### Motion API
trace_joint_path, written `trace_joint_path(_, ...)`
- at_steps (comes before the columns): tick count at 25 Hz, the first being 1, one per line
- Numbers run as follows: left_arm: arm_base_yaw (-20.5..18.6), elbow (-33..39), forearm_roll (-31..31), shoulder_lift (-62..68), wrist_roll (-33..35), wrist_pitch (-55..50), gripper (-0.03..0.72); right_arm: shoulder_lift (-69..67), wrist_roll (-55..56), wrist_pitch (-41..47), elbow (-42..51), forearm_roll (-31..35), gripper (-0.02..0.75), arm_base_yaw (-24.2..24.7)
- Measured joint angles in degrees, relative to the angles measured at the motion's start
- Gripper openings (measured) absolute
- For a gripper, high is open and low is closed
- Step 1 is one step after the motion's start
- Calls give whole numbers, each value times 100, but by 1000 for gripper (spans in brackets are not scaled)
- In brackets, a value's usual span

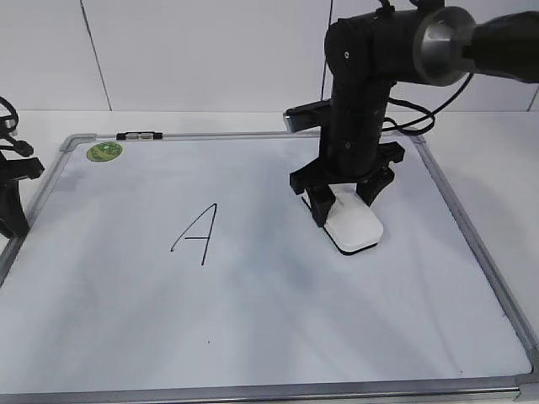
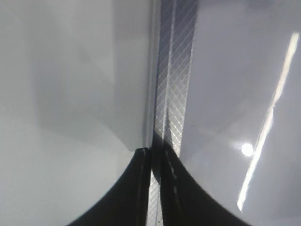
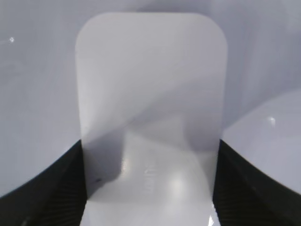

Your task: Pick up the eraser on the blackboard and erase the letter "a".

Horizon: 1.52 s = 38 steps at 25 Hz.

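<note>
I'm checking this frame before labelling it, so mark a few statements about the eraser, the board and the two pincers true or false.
1. The right pincer straddles the eraser. True.
2. The eraser is lifted clear of the board. False: it lies flat on it.
3. The left pincer is shut, at the board's frame. True.
4. The eraser lies left of the capital A. False: it lies to the right.
5. A green sticker sits near the board's far left corner. True.
</note>
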<state>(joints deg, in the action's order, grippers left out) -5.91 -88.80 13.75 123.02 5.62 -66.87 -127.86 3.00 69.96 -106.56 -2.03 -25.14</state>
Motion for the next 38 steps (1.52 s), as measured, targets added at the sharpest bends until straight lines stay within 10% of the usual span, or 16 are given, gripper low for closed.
trace_joint_path(17, 0, 0, 36, 0, 0, 0, 14, 1324, 809, 61, 0, -671, 554, 52)
trace_joint_path(38, 0, 0, 36, 0, 0, 0, 14, 1685, 554, 116, 712, -115, 554, 1445)
